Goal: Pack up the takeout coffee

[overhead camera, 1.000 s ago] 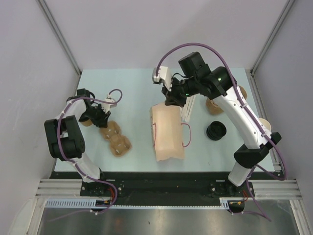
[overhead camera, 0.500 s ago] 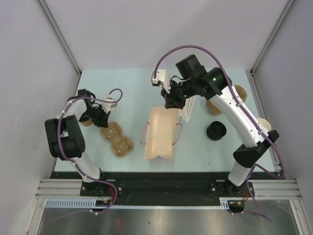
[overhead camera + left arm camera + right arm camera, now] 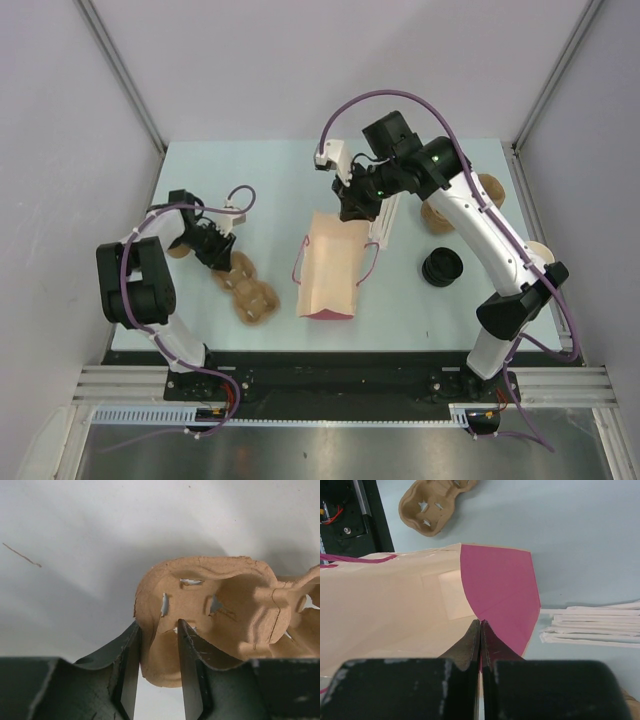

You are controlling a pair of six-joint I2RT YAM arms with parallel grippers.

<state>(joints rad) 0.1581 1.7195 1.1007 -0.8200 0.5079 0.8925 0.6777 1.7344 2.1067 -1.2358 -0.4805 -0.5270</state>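
My right gripper (image 3: 356, 206) is shut on the top rim of a magenta paper bag (image 3: 330, 265) with a beige inside and magenta handles, and holds that end up at the table's middle. In the right wrist view the jaws (image 3: 480, 623) pinch the bag's edge (image 3: 395, 600). My left gripper (image 3: 217, 251) is closing on the end wall of a brown pulp cup carrier (image 3: 248, 288), which lies on the table at the left. In the left wrist view one finger is outside the carrier's wall (image 3: 225, 600) and one inside. No lidded coffee cup shows.
A pile of black lids (image 3: 441, 267) lies right of the bag. Lidless brown cups (image 3: 437, 214) stand at the right, one (image 3: 178, 248) beside my left gripper. A row of thin white wrapped straws lies behind the bag. The carrier also shows in the right wrist view (image 3: 432, 505).
The right gripper has lowered the bag's rim, and the bag's far end swung left. The left gripper moved slightly right and nearer, dragging the carrier.
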